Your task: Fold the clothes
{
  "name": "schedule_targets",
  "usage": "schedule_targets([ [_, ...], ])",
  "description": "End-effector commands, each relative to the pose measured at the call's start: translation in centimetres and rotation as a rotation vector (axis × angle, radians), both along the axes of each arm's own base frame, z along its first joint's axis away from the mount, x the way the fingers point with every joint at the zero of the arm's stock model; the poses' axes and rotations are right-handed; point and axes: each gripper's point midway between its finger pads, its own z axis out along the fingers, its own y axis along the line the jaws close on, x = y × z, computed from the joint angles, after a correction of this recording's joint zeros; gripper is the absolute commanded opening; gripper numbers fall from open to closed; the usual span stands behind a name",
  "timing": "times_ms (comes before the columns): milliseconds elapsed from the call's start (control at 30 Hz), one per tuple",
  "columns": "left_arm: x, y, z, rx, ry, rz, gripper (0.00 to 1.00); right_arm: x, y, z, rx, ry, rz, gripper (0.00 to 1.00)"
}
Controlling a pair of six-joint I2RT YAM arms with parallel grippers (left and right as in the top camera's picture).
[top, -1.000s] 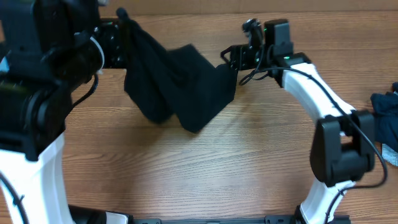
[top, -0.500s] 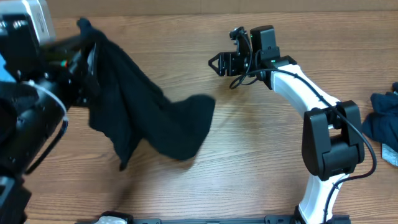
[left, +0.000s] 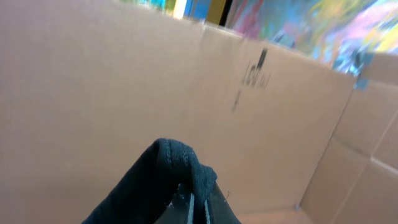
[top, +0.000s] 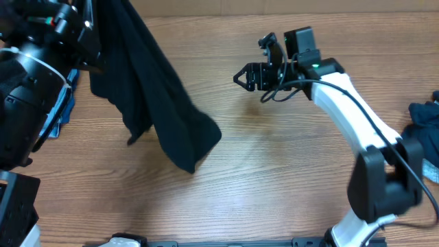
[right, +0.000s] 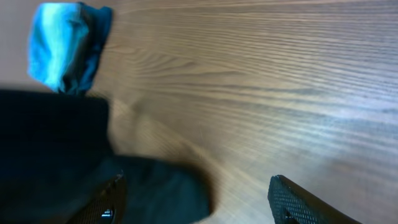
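Observation:
A black T-shirt (top: 161,103) hangs bunched from my left gripper (left: 194,208), which is shut on a fold of it high over the table's far left. Its lower end (top: 195,147) hangs free above the wood. In the left wrist view the black fabric (left: 168,168) bulges above the closed fingers. My right gripper (top: 240,77) stands open and empty to the right of the shirt, well apart from it. In the right wrist view its fingertips (right: 298,202) are spread wide, with the shirt (right: 62,149) at the lower left.
A light blue garment (top: 60,113) lies at the left edge, also seen as a blue bundle (right: 65,43). Dark navy and blue clothes (top: 425,134) are piled at the right edge. Cardboard walls (left: 280,112) stand behind the left gripper.
My right gripper has stayed open and shifted a little. The left arm has lifted and swung the shirt to the far left, so it now hangs long.

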Motion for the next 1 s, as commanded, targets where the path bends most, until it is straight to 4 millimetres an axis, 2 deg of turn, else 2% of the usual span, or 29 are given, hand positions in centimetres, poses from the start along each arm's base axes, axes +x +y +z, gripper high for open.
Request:
schedule_targets([
  [0,-1.4,0.2,2.6,-0.058,-0.088,-0.008,0.04,-2.7,1.8,4.1,0.021,-0.057,0.065,0.77],
  [267,-0.5,0.1,4.9,-0.082,-0.186,-0.006,0.04,-9.0,7.8,8.1,0.03,-0.151,0.246,0.76],
  [367,0.0,0.1,5.1,-0.084,-0.195,-0.002,0.04,-10.3,8.6,9.0,-0.017,-0.203,0.25,0.75],
  [567,0.7,1.8,5.3,-0.079,-0.208,0.107,0.04,-14.0,10.0,11.9,-0.037,-0.311,0.314,0.75],
  [733,1.1,3.1,5.2,-0.069,-0.207,0.189,0.04,-17.2,10.8,12.2,-0.049,-0.298,0.371,0.77],
  [767,1.2,3.3,5.3,-0.066,-0.212,0.202,0.04,-18.1,11.4,12.1,-0.046,-0.296,0.399,0.87],
  [833,1.5,3.4,5.3,-0.07,-0.216,0.215,0.04,-19.0,12.2,12.1,-0.049,-0.307,0.423,0.91],
  [967,2.2,3.8,5.8,-0.084,-0.24,0.241,0.04,-18.8,12.5,11.6,-0.136,-0.356,0.366,0.96],
])
